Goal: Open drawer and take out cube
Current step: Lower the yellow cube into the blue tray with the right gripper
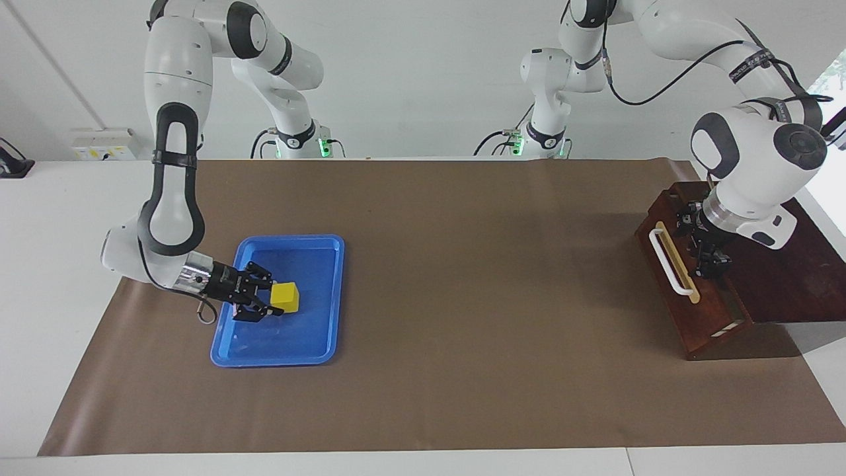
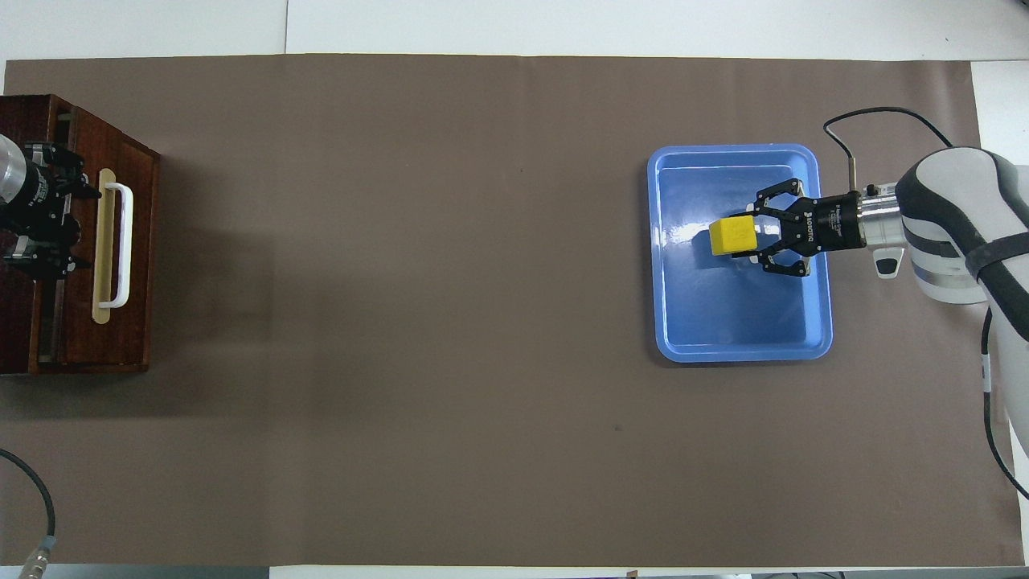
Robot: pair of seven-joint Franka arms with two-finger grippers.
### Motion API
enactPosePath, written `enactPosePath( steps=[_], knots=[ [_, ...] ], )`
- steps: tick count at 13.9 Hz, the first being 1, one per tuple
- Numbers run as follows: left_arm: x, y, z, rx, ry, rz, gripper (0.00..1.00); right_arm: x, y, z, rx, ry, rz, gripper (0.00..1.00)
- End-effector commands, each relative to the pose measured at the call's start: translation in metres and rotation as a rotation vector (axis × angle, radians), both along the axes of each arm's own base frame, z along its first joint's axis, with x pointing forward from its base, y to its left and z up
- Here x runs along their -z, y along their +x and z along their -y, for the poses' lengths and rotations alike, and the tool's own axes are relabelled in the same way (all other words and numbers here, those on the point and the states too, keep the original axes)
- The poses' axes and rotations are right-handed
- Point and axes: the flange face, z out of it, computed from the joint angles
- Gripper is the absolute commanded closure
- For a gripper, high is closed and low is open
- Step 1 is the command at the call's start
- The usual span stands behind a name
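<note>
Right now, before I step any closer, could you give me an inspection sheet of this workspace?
Surface: brown mat over a white table.
Job's things: drawer shut or nearly shut in its cabinet, at the left arm's end. Cube out of it, over the tray, at the right arm's end.
Clutter: nothing seen.
Pincers: right pincer shut on the cube, low over the tray; whether the cube touches the tray cannot be told. Left pincer open, holding nothing, over the cabinet beside the drawer front.
Cables: black cable along the left arm; a loop at the right wrist.
Surroundings: white wall, socket strip.
</note>
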Motion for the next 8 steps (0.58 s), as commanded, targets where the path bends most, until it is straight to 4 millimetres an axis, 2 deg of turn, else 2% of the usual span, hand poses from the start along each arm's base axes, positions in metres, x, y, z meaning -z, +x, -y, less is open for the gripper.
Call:
enactPosePath(
  steps=[1, 6, 7, 8],
  knots=[
    [0.002, -0.001, -0.016, 0.009, 0.023, 0.026, 0.0, 0.008, -0.011, 0.001, 0.01, -0.011, 0.032, 1.0],
    [0.003, -0.001, -0.031, -0.017, 0.032, 0.032, 0.0, 0.011, -0.013, -0.007, -0.001, -0.014, 0.032, 1.0],
    [0.003, -0.002, -0.035, -0.021, 0.033, 0.032, 0.0, 0.01, -0.012, -0.007, -0.002, -0.016, 0.032, 0.65],
    [0.002, -0.002, -0.036, -0.023, 0.033, 0.032, 0.0, 0.008, -0.011, -0.008, -0.006, -0.012, 0.033, 0.04]
  ],
)
